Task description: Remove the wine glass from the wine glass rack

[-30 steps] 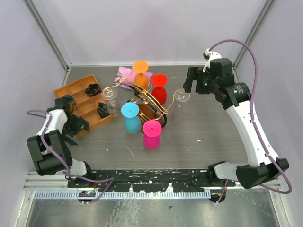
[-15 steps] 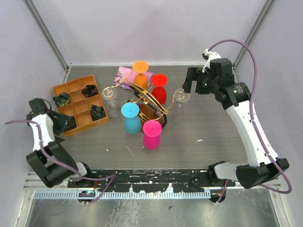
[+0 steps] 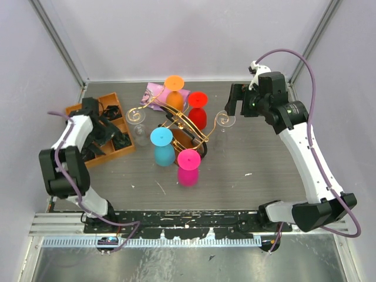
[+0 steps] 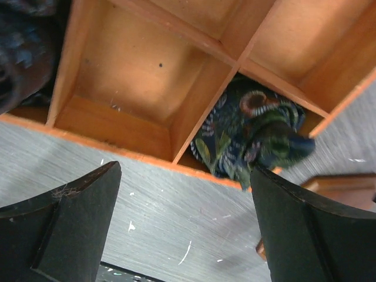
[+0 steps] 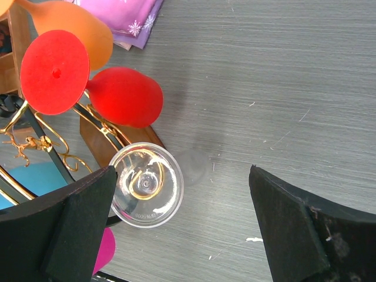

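The gold wire wine glass rack (image 3: 183,126) on its brown base (image 5: 97,138) stands mid-table. Upside-down wine glasses hang on it: orange (image 3: 174,97), red (image 5: 123,97), blue (image 3: 164,154), pink (image 3: 188,174), and a clear one at each end. The right-hand clear wine glass (image 5: 147,184) hangs on a gold scroll, foot up. My right gripper (image 5: 183,170) hovers open above it, the foot beside its left finger and not touching. My left gripper (image 4: 185,170) is open over the front rim of the orange tray (image 4: 135,76), with nothing between its fingers.
The orange compartment tray (image 3: 108,97) sits at the back left with dark patterned cloth (image 4: 252,135) in some cells. A purple cloth (image 3: 154,90) lies behind the rack. Walls close off the left, right and back.
My left arm has swung from the tray's near-left corner, out to the left wall, then in over the tray. The right arm has hardly moved.
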`<state>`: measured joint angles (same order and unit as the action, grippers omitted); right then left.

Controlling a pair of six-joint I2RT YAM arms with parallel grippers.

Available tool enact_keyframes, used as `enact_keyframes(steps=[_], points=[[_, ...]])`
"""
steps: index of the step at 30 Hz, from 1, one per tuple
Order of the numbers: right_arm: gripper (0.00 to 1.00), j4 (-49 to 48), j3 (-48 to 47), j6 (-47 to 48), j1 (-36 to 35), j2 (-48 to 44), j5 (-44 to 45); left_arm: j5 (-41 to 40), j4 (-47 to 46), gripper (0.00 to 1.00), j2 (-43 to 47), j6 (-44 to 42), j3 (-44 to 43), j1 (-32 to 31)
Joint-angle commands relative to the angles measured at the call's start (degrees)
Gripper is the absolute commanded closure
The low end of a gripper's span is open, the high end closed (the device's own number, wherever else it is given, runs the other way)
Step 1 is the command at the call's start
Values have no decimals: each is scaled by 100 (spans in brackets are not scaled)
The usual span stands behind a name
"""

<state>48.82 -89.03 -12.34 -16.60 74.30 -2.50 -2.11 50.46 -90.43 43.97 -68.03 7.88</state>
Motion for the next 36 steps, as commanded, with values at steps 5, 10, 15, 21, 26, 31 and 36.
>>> enact_keyframes(steps=[5, 10, 15, 21, 26, 31, 36], points=[[0, -241, -202, 144, 11, -149, 157, -897, 693, 1, -1152, -374, -590, -82], [0, -277, -163, 230, 49, 65, 298, -943, 558, 1, -926, -562, -104, 497], [0, -298, -214, 212, 79, 225, 202, -956, 620, 1, -646, -1009, 71, 1480], [0, -390, -169, 153, 80, 286, 73, -510, 761, 0, -157, -903, -152, 1781], [0, -387, -165, 167, 94, 258, 72, -454, 803, 2, 379, -466, -909, 1058], [0, -375, -192, 188, 94, 235, 79, -410, 840, 2, -61, -346, -2231, 66], [0, -330, -348, 117, 96, 270, -1, -69, 726, 4, -1397, -391, -3942, -560]])
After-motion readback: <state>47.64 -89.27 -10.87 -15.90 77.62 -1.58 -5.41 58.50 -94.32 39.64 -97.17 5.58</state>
